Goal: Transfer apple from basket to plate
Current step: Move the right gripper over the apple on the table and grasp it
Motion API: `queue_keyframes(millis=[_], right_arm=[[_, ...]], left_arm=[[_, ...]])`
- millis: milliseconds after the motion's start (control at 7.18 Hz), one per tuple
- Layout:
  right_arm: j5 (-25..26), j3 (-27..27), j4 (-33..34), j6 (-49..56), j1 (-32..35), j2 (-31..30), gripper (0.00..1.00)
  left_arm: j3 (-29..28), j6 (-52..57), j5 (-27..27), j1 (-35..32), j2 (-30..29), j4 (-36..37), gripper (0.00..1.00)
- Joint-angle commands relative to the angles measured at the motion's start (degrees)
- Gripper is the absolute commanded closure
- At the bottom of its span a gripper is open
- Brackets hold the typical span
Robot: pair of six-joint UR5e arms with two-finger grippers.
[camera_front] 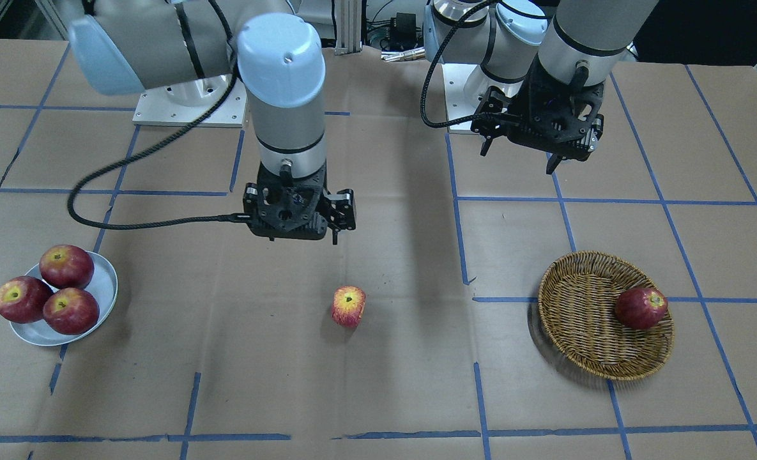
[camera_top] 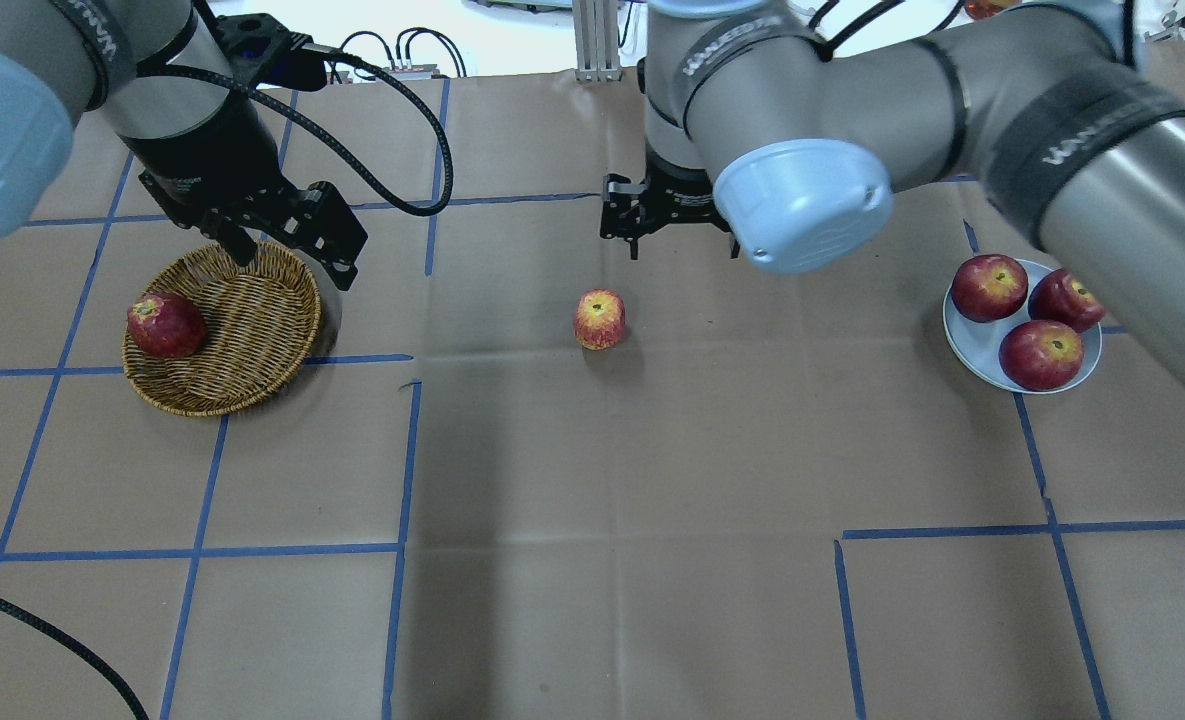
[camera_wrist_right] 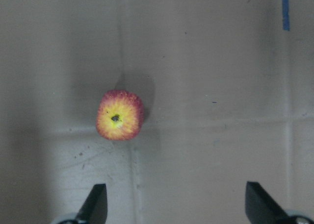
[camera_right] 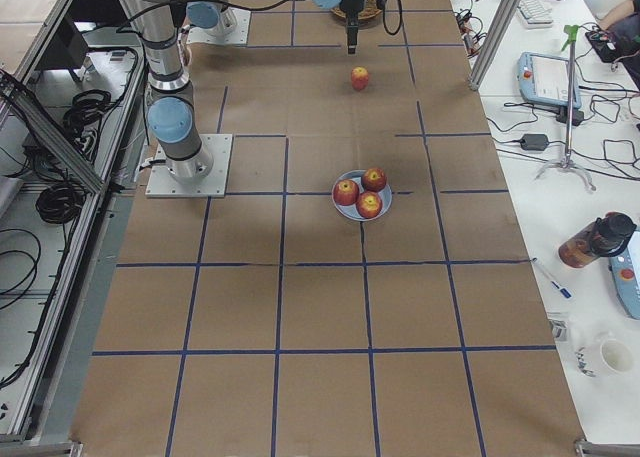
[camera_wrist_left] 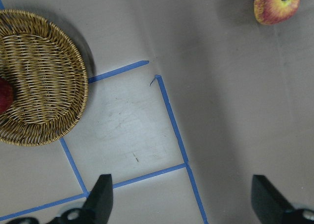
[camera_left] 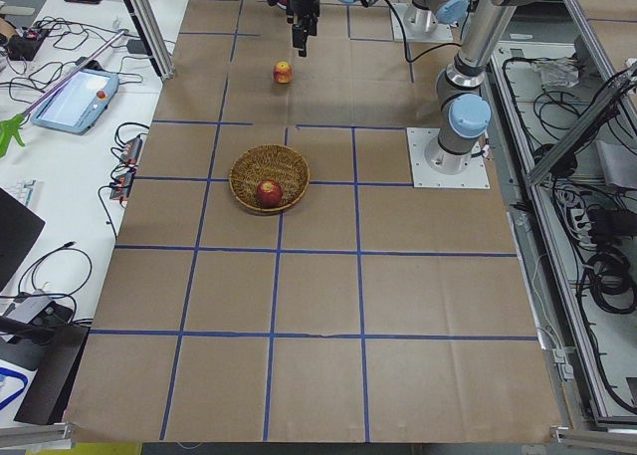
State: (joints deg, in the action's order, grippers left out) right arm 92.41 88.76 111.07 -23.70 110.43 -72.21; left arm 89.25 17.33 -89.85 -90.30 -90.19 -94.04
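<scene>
- Right now the apple (camera_front: 349, 307) stands alone on the brown paper table (camera_front: 384, 396), stem end up. It lies between the basket (camera_front: 576, 313) and the plate (camera_front: 101, 285), well apart from both.
- Seen from the right wrist, the apple (camera_wrist_right: 120, 115) has a bright yellow patch around a small dark stem pit. The yellow fades through orange into a speckled red edge.
- From the overhead and front views its sides look lighter red with yellowish streaks, paler than the other fruit.
- The right gripper (camera_wrist_right: 176, 209) hangs above the table just on the robot's side of the apple, touching nothing. Its two dark fingers (camera_wrist_right: 95, 205) are spread wide with bare paper between them. In the wrist view the apple lies beyond the fingertips, toward the left one.
- The left gripper (camera_wrist_left: 181, 199) is raised near the robot-side rim of the basket. Its jaws are also spread wide and hold nothing.
- The basket is round, shallow and woven in brown wicker. One dark red apple (camera_front: 641, 308) rests inside it, against the wall.
- The plate is small, round and pale blue-grey, and it carries three dark red apples (camera_front: 66, 266) that crowd together and touch. One of them overhangs the rim.
- Blue tape lines cross the table in a grid.
</scene>
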Motion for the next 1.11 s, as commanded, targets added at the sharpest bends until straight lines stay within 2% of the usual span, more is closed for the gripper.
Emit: queue_keyframes(millis=[0, 139, 279, 697, 975], right_arm=[[0.13, 0.44, 7.38, -3.19, 3.55, 6.27, 0.01], [0.22, 0.97, 9.76, -3.20, 3.74, 8.29, 0.01], [2.57, 1.41, 12.04, -3.20, 3.91, 10.32, 0.01], [2.95, 2.46, 19.15, -2.32, 4.09, 15.77, 0.01], [2.86, 2.38, 20.06, -2.23, 4.09, 17.19, 0.01]], left_arm=[[0.05, 0.07, 0.03, 0.03, 0.01, 0.00, 0.01], [0.05, 0.07, 0.03, 0.03, 0.01, 0.00, 0.01], [0.05, 0.07, 0.03, 0.03, 0.01, 0.00, 0.01], [0.05, 0.16, 0.03, 0.03, 0.01, 0.00, 0.01], [0.05, 0.16, -0.06, 0.03, 0.01, 0.00, 0.01]])
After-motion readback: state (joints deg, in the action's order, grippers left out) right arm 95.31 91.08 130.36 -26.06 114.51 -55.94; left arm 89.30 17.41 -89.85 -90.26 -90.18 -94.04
